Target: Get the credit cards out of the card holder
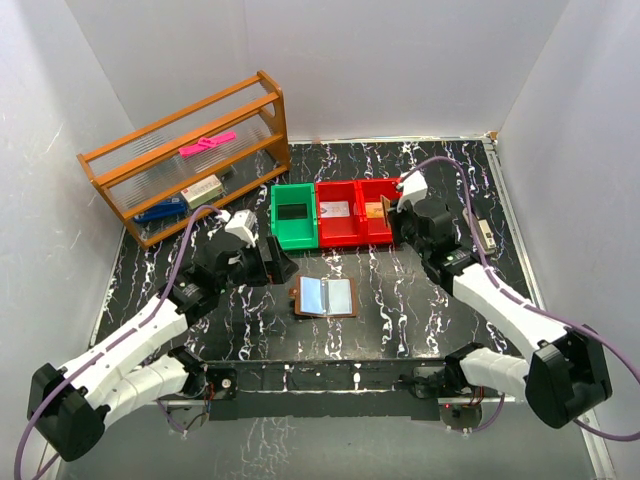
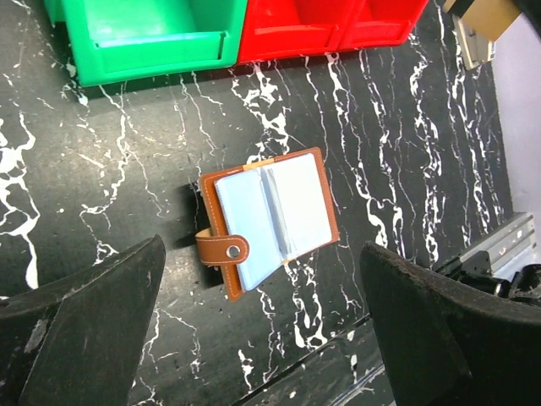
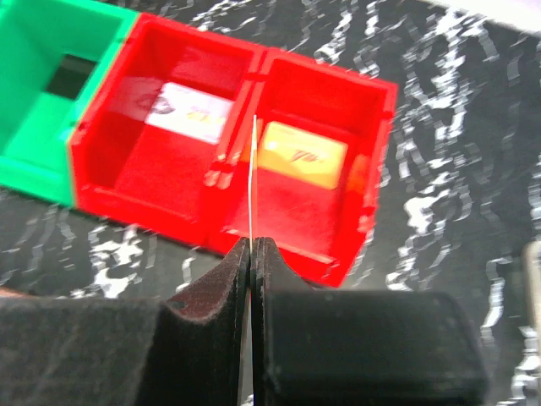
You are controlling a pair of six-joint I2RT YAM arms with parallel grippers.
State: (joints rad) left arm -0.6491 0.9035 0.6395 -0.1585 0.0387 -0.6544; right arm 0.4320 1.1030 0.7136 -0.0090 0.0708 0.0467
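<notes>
Right jaws clamp credit card [image 3: 253,178] edge-on above right red bin [image 3: 385,110]. Left jaws wide, nearside of bin.

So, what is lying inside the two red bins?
The left red bin holds a pale card, the right red bin a gold-orange card. Anything beneath them is covered. The right pincer holds a thin card edge-on.
</notes>
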